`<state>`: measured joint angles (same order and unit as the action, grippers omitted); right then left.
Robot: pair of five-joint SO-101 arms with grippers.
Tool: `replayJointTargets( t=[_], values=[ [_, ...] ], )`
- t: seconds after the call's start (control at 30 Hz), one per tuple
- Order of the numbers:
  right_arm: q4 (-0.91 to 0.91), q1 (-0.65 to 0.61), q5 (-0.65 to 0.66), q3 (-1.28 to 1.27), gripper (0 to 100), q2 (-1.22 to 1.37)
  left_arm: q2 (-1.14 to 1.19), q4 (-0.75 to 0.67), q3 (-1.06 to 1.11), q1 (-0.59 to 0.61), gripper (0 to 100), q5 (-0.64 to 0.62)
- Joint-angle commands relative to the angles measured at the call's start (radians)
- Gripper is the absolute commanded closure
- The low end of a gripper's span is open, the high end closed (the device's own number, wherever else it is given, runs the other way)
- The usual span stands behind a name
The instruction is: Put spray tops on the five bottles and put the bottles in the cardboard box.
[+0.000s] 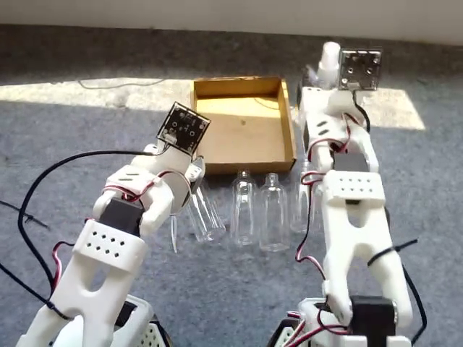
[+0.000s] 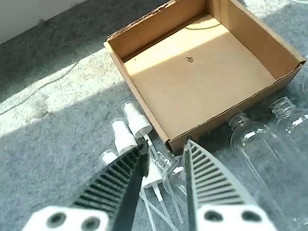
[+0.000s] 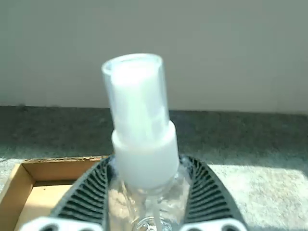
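Within the right gripper (image 3: 146, 166), capped bottle (image 3: 142, 144) (upright).

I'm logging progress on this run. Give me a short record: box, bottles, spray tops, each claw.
box: cardboard box, nothing in it
held: capped bottle, upright in the right claw
right claw: shut on the capped bottle
waiting: uncapped bottles in a row on the carpet before the box
spray tops: loose spray tops lying by the box corner
left claw: open, above the spray tops
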<state>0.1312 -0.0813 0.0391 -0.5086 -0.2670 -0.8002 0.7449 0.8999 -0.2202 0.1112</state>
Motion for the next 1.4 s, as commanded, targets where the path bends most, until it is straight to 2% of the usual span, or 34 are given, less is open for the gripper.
replayJointTargets(
  t=[0.0, 0.2, 0.33, 0.47, 0.57, 1.0, 1.2, 1.37],
  values=[
    [-0.041, -0.050, 0.011, 0.203, 99.5, 0.156, -0.012, -0.077, 0.038, 0.015, 87, -0.005],
    [-0.041, -0.082, 0.017, 0.564, 99.5, 0.516, -0.012, -0.155, 0.105, 0.015, 87, -0.005],
    [-0.041, -0.081, 0.018, 0.785, 99.5, 0.720, -0.012, -0.160, 0.105, 0.015, 87, -0.003],
    [-0.027, -0.081, 0.018, 0.934, 99.5, 0.866, -0.012, -0.166, 0.105, 0.015, 87, -0.003],
    [0.064, -0.091, 0.012, 1.003, 99.5, 0.920, -0.012, -0.166, 0.105, 0.015, 87, -0.003],
    [0.305, -0.120, 0.011, 1.208, 99.5, 0.958, -0.012, -0.166, 0.105, 0.015, 87, -0.002],
    [0.275, -0.122, 0.009, 1.190, 99.5, 0.964, -0.012, -0.163, 0.105, 0.015, 87, -0.002],
    [0.065, -0.099, 0.009, 1.041, 99.5, 0.963, -0.012, -0.161, 0.105, 0.015, 87, -0.002]
  ],
)
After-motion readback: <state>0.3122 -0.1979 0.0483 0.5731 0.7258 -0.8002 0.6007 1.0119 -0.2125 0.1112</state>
